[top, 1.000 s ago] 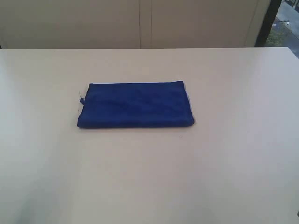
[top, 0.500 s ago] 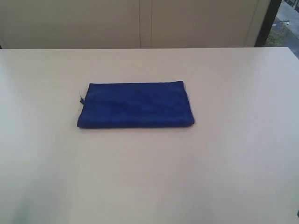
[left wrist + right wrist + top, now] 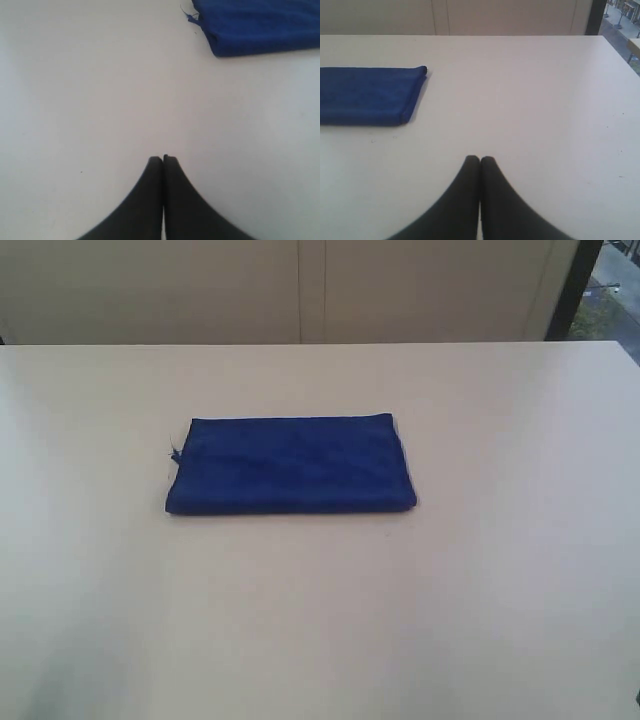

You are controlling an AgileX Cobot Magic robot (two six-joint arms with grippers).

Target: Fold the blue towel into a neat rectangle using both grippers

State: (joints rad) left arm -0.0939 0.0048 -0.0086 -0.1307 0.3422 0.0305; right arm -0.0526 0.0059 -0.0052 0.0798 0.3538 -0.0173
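Observation:
The blue towel (image 3: 290,465) lies flat on the white table as a folded rectangle, a loose thread sticking out at its left edge. Neither arm appears in the exterior view. In the left wrist view my left gripper (image 3: 163,159) is shut and empty over bare table, well away from the towel (image 3: 260,25) and its thread. My right gripper (image 3: 480,159) is likewise shut with nothing in it, off to the side of the towel (image 3: 367,95) and apart from it.
The white table (image 3: 480,570) runs to a beige wall at the back. A dark window frame (image 3: 575,285) stands at the far right corner. No other objects lie on the tabletop.

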